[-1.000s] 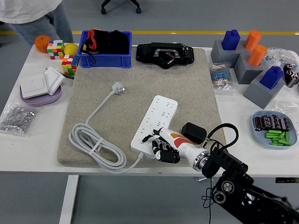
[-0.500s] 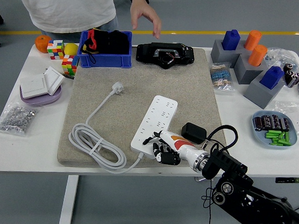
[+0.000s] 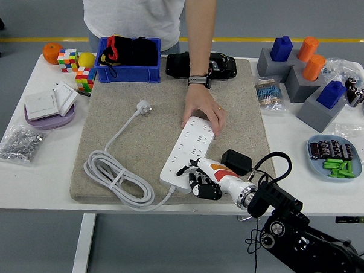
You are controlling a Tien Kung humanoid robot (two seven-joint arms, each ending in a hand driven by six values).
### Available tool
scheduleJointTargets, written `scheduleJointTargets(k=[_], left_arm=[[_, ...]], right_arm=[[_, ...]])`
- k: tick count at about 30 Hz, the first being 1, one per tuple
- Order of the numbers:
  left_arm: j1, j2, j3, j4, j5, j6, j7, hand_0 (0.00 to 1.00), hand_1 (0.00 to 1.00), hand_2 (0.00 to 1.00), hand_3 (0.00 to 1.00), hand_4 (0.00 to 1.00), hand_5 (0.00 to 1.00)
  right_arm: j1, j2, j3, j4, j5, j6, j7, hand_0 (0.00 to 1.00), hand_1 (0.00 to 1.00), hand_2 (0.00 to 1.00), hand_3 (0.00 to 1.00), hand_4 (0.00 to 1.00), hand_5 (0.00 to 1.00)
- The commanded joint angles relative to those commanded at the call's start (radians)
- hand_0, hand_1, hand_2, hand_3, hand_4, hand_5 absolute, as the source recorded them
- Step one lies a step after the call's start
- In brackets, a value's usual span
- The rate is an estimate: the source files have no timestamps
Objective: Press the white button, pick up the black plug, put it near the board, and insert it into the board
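Black plug (image 3: 236,161) just beside right hand (image 3: 202,181), on mat (image 3: 154,90)

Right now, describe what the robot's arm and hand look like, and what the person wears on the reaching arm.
The right arm is black and bulky, with round joint housings and a looped black cable. A silver ring joins it to the robot hand, which has a white back with an orange mark and black fingers. The person's arm carries a dark wristband.

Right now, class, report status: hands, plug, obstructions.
Right hand open on power strip's near end. Black plug lies beside it, unheld. Person's hand rests on strip's far end.
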Motion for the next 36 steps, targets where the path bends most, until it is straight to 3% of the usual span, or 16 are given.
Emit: scheduleJointTargets(k=[10, 22, 26, 29, 30, 35, 36], left_arm=[[0.001, -0.002, 0.0, 0.0, -0.004, 0.001, 0.0, 0.708, 0.663, 0.585, 0.679, 0.662, 0.274], [0.0, -0.002, -0.002, 0.0, -0.005, 0.002, -0.001, 0.707, 0.663, 0.585, 0.679, 0.662, 0.274], [0.0, -0.002, 0.002, 0.0, -0.005, 0.001, -0.001, 0.707, 0.663, 0.586, 0.68, 0.661, 0.275], [0.0, -0.001, 0.001, 0.0, -0.002, 0.0, -0.001, 0.707, 0.663, 0.586, 0.68, 0.661, 0.275], [0.0, -0.001, 0.001, 0.0, -0.002, 0.0, 0.0, 0.708, 0.663, 0.585, 0.68, 0.661, 0.275], [0.007, 0.001, -0.005, 0.0, 0.003, 0.001, 0.001, 0.708, 0.663, 0.585, 0.68, 0.661, 0.275], [0.008, 0.001, -0.006, 0.0, 0.005, 0.001, 0.002, 0.708, 0.663, 0.586, 0.679, 0.66, 0.275]], right_arm=[[-0.008, -0.003, 0.001, -0.011, -0.016, -0.004, 0.007, 0.002, 0.002, 0.14, 0.652, 0.205, 0.002], [-0.038, -0.013, 0.065, 0.176, -0.003, 0.005, 0.002, 0.002, 0.002, 0.14, 0.648, 0.204, 0.002], [-0.067, -0.017, 0.12, 0.22, -0.027, -0.034, 0.064, 0.002, 0.002, 0.14, 0.634, 0.206, 0.002], [-0.092, -0.027, 0.169, 0.212, -0.035, -0.073, 0.118, 0.002, 0.002, 0.14, 0.634, 0.206, 0.002], [-0.097, -0.03, 0.181, 0.208, -0.034, -0.079, 0.129, 0.324, 0.25, 0.285, 0.578, 0.561, 0.002], [-0.142, -0.047, 0.249, 0.165, -0.031, -0.123, 0.192, 0.324, 0.25, 0.285, 0.578, 0.561, 0.002], [-0.152, -0.049, 0.26, 0.158, -0.024, -0.138, 0.21, 0.7, 0.696, 0.68, 0.711, 0.98, 0.174]])
